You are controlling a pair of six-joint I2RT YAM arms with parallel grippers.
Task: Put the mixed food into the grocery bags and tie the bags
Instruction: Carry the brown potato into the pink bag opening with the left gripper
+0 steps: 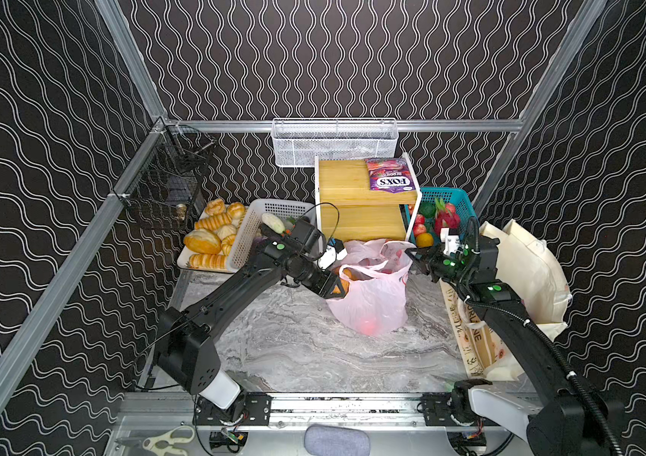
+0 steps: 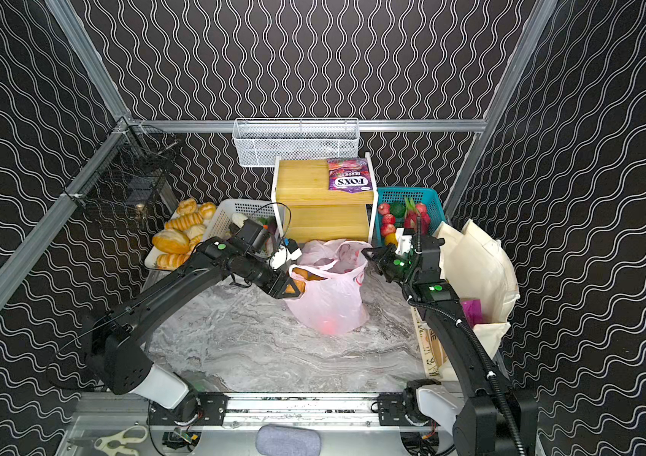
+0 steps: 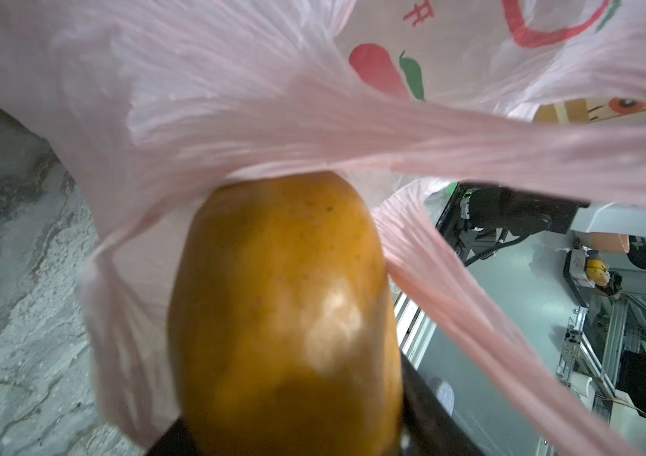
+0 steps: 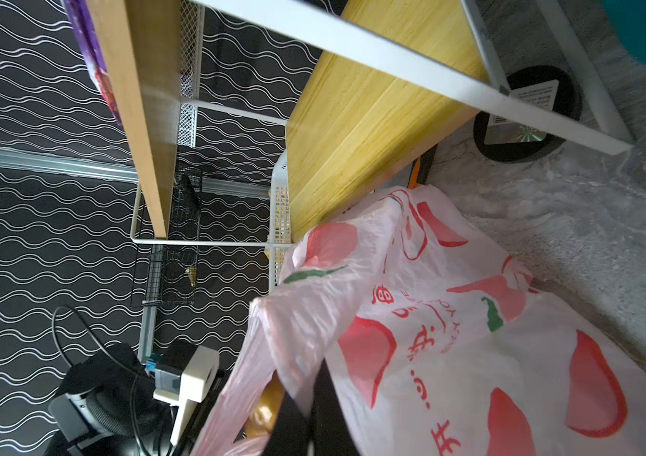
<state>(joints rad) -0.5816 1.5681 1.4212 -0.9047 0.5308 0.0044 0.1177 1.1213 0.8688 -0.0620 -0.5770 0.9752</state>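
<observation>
The pink plastic bag (image 1: 372,304) (image 2: 333,304) stands open mid-table, something red glowing through its bottom. My left gripper (image 1: 338,283) (image 2: 294,287) (image 3: 293,426) is at the bag's near rim, shut on a smooth yellow-brown bread roll that pokes into the mouth under a stretched loop handle. My right gripper (image 1: 412,252) (image 2: 368,252) (image 4: 309,410) is shut on the bag's far rim (image 4: 293,347), holding it up. A purple FOX'S packet (image 1: 392,179) (image 2: 351,179) lies on the bamboo shelf. The cream canvas tote (image 1: 526,272) (image 2: 479,268) leans at the right.
A bamboo shelf (image 1: 356,197) stands behind the bag. A white basket (image 1: 250,229) and a tray of bread (image 1: 206,241) sit at the left. A teal basket (image 1: 459,197) of fruit sits at the right. Wire baskets (image 1: 333,142) hang on the rails. Scissors (image 1: 167,438) lie in front.
</observation>
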